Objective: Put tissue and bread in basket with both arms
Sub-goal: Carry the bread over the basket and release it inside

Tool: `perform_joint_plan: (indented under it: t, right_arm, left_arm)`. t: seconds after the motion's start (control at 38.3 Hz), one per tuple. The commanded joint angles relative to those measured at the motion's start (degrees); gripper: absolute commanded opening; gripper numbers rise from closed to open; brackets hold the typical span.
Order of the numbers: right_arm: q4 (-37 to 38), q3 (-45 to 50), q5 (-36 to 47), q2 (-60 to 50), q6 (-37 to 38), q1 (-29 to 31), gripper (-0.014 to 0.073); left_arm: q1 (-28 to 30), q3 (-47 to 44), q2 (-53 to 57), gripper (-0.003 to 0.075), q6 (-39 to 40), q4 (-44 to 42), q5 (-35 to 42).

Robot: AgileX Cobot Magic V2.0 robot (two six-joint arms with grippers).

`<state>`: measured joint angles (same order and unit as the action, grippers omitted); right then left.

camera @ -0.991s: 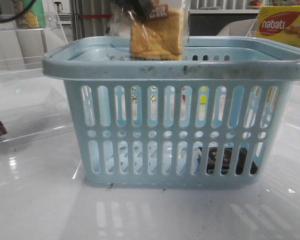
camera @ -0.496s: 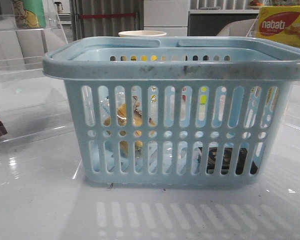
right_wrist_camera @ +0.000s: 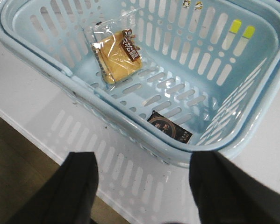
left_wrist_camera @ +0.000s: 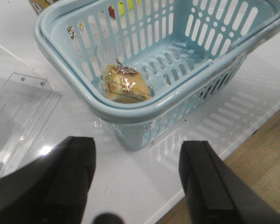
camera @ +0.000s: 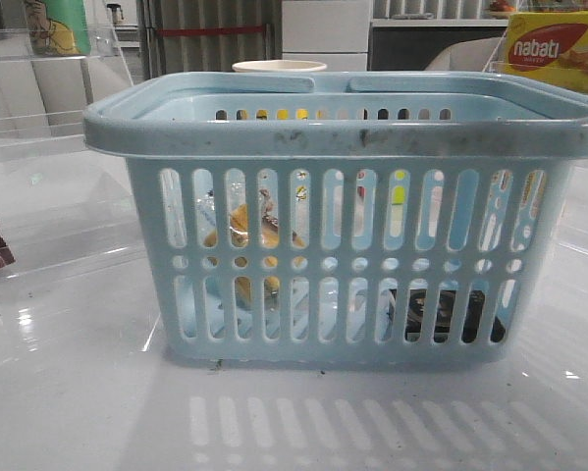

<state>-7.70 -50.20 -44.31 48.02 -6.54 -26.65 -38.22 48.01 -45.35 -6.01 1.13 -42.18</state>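
**Bread and tissue both lying in the basket, both tools spread above it**

The basket (camera: 343, 221) is sitting on the white glossy counter (camera: 78, 392), its pale blue slotted wall facing the front camera and its thick scuffed rim running across the upper part of that view. Its handles are lying folded down along the rim.

The bread (right_wrist_camera: 117, 53) is lying on the basket floor in its crinkly clear packet, the dark brown label facing up. In the front view it is showing through the slots on the robot's left side (camera: 242, 235), leaning close to that end wall. The left wrist view is showing it tucked just inside the rim (left_wrist_camera: 123, 85).

The tissue (right_wrist_camera: 169, 128) is lying flat on the basket floor at the opposite end, well apart from the bread. It is showing as a dark shape behind the lower slots on the robot's right (camera: 446, 314), close against the front wall.

The left tool (left_wrist_camera: 137, 179) is hanging above the counter just outside the basket, its two dark fingers standing wide apart and holding nothing. The right tool (right_wrist_camera: 144, 186) is hanging over the basket's near edge, its fingers likewise spread and holding nothing.

A yellow-and-red nabati box (camera: 554, 51) is standing behind the basket on the robot's right, and a pale cup rim (camera: 279, 67) is peeking over the far rim. A clear acrylic stand (left_wrist_camera: 18, 109) is lying beside the basket on the robot's left.
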Motion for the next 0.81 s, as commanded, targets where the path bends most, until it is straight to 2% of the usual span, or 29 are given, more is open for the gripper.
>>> perform_joint_plan:
  t: [0.0,0.16,0.37,0.5,0.63,0.78]
  right_arm:
    - [0.42,-1.58,2.94,-0.11,-0.38,-0.14,0.0528]
    - [4.33,-1.44,-0.02,-1.81,0.67,-0.08,0.0528]
    - [3.36,4.36,-2.61,-11.83,0.98,-0.08,0.0528]
    - [3.22,6.08,-2.69,-13.51,0.98,-0.08,0.0521]
    - [2.89,6.08,-3.11,-13.38,0.98,-0.08,0.0425]
    - [2.89,6.08,-3.15,-13.38,0.98,-0.08,0.0253]
  left_arm:
    - [-0.42,-3.00,4.87,0.0456,0.01,0.64,5.74]
    - [-0.42,-6.62,8.09,0.0456,0.41,-2.32,5.01]
    - [0.44,-6.62,8.09,0.0456,4.80,-4.85,5.30]
    - [0.44,-6.62,8.09,0.0456,4.80,-4.99,5.41]
    - [0.44,-6.62,8.09,0.0444,4.80,-4.99,5.41]
    - [0.44,-6.62,8.09,0.0328,4.80,-4.99,5.41]
